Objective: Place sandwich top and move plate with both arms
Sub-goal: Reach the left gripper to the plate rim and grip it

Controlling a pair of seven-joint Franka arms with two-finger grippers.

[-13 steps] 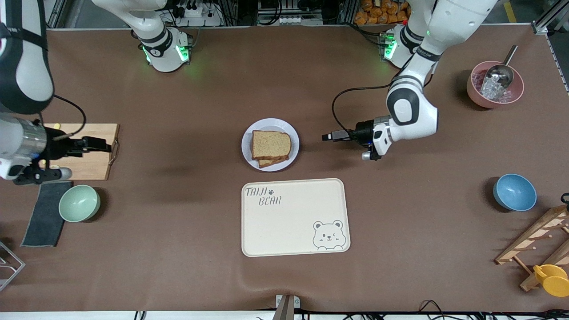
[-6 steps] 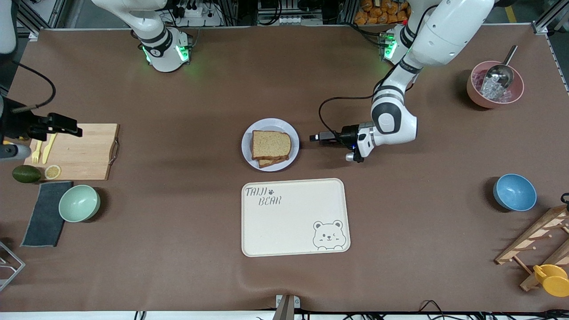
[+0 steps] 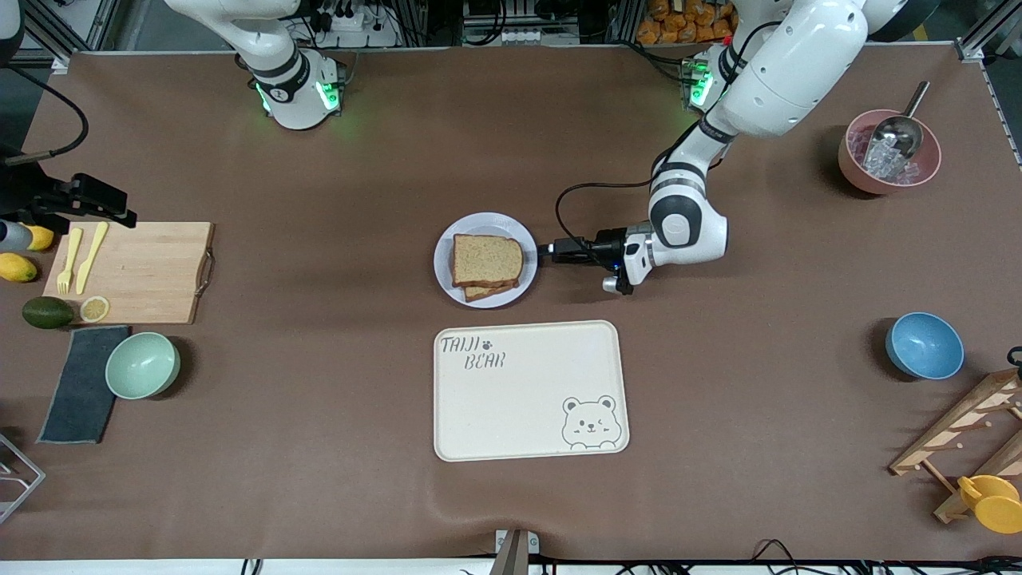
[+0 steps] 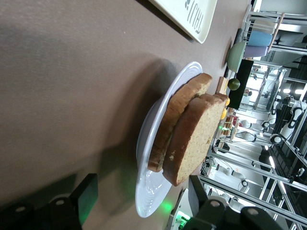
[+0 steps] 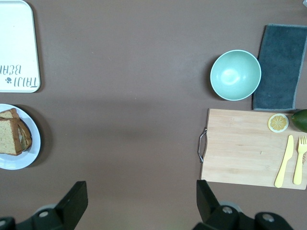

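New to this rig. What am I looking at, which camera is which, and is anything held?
Two white robot arms work at a brown table. One picture looks down from above; the other two come from cameras on each wrist. The left gripper is low at the rim of the plate, fingers either side of the rim, not yet gripping. On the plate the sandwich top lies on another slice. Nearer the camera is a bear tray. The right gripper is open, up above the table near the cutting board, holding nothing.
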